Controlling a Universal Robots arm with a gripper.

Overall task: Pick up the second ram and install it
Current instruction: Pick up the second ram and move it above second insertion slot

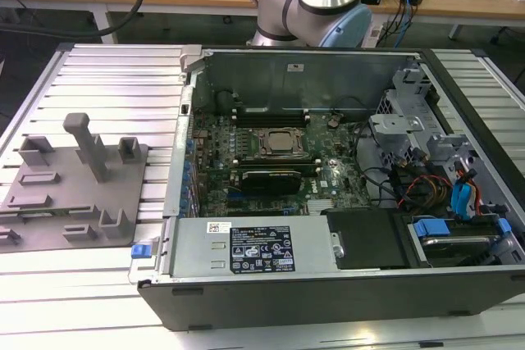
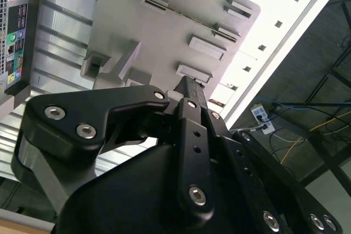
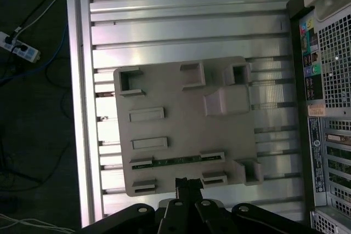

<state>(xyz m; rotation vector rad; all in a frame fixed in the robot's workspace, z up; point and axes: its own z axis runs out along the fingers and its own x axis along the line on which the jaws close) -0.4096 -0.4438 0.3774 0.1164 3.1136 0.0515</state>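
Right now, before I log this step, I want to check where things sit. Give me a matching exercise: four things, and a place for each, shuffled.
Things:
1. second ram
2. fixture plate
3. processor socket
4. gripper

Places:
A. on the motherboard inside the open case
B. high above the fixture plate, well away from the second ram
C. resting in slots of the fixture plate
D. flat on the ribbed metal table, beside the case

Pairs: 1-C, 2-D, 3-A, 4-B
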